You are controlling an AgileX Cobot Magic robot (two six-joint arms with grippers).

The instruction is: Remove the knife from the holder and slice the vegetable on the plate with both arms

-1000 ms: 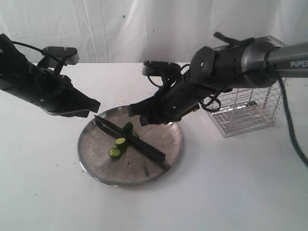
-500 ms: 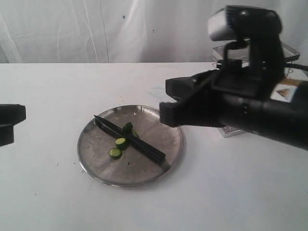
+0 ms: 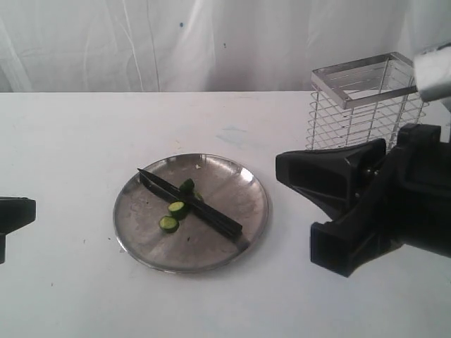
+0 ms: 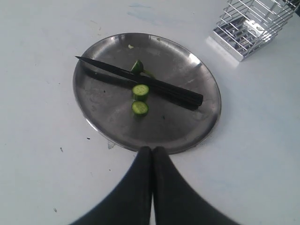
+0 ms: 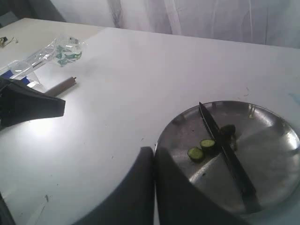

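Observation:
The knife (image 3: 190, 202) lies loose and slantwise across the plate (image 3: 227, 182), blade tip at the plate's far left. Two round slices of the vegetable (image 3: 175, 209) lie beside the blade, and a dark green stub (image 3: 187, 186) sits on its far side. In the left wrist view my left gripper (image 4: 152, 150) is shut and empty just outside the plate's (image 4: 105, 110) rim, clear of the knife (image 4: 140, 83). My right gripper (image 5: 154, 151) is shut and empty too, its tips off to the right of the plate, apart from the knife (image 5: 228, 157) and slices (image 5: 207, 144).
The holder (image 3: 365, 105) stands empty at the back right, behind my right arm (image 3: 366, 204), which looms large in the foreground. My left arm (image 3: 14, 215) sits at the left edge. The right wrist view shows a plastic bag (image 5: 65, 48) and a small cylinder (image 5: 61, 86) beyond the left arm.
Both arms have drawn back from the plate, left to the left edge and right to the right, uncovering the holder. Knife and slices lie as before.

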